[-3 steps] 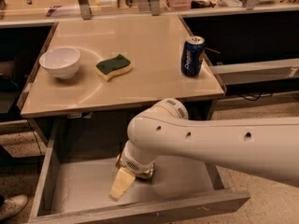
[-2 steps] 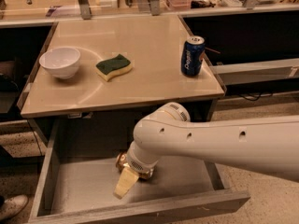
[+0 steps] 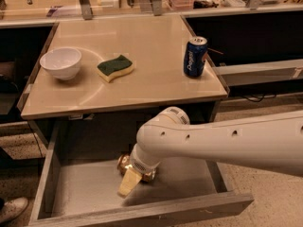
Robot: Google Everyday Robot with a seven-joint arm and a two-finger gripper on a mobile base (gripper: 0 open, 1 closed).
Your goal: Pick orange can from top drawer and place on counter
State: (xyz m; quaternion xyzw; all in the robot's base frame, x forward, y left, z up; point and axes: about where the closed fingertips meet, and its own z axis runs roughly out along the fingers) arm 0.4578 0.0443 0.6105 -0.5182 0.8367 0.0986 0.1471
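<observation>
Beige counter [image 3: 151,41] above you carries a white bowl [image 3: 60,63] at the left, a green-and-yellow sponge [image 3: 115,68] just beside it, and a blue can [image 3: 195,56] upright near the right edge. All three stand well apart from the work below. The drawer [image 3: 85,193] is pulled out under the counter's front edge. The orange can [image 3: 124,163] sits on the drawer bottom near the middle. Your white arm [image 3: 227,141] reaches in from the right and covers most of the can, so only its left end and a bit of its right side show. The gripper [image 3: 129,182] is down in the drawer, right against the can on its front side. You cannot tell whether it grips the can or only touches it. A shoe [image 3: 12,208] shows at the lower left, outside the drawer.

Compared with a second ago, the gripper has edged slightly to the right. The can is in about the same place. The bowl, sponge and blue can have not moved.
</observation>
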